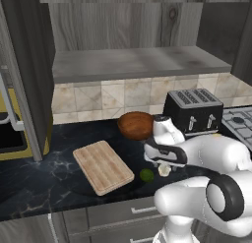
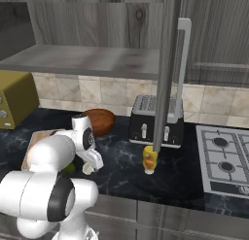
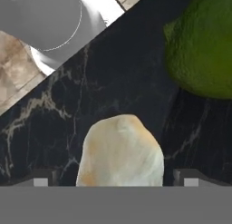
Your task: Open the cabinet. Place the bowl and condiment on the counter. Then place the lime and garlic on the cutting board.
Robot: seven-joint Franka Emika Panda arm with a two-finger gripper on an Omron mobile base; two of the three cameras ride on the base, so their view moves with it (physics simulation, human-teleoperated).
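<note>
Since the garlic [image 3: 121, 150] sits right between my fingers [image 3: 115, 178] in the hand view, that is the piece I am sizing up. The fingers are spread wide and released, one tip on each side of the bulb, nothing held yet. The bulb rests on the black tabletop [image 1: 49, 173], just beside the lime [image 1: 146, 175], near the corner of the cutting board [image 1: 102, 166] but not on it. In the right base view the garlic [image 2: 87, 168] shows just below my wrist.

I judge the garlic to be light and fairly firm, with a lumpy, uneven skin that gives the pads something to bite on. Its shape tapers, so I would close across the widest part of the body, low down, not near the point where the pads could slide off. It should stand a moderate squeeze, though I would not crush it.

The lime [image 3: 204, 46] looks round and glossy with a pebbled rind; I expect it to roll if nudged, and it lies close enough that a careless approach could bump it away.

The bowl [image 1: 136, 125] and the condiment [image 2: 150, 160] already stand on the tabletop, the cabinet [image 1: 138, 62] is open, and the board is still bare.
</note>
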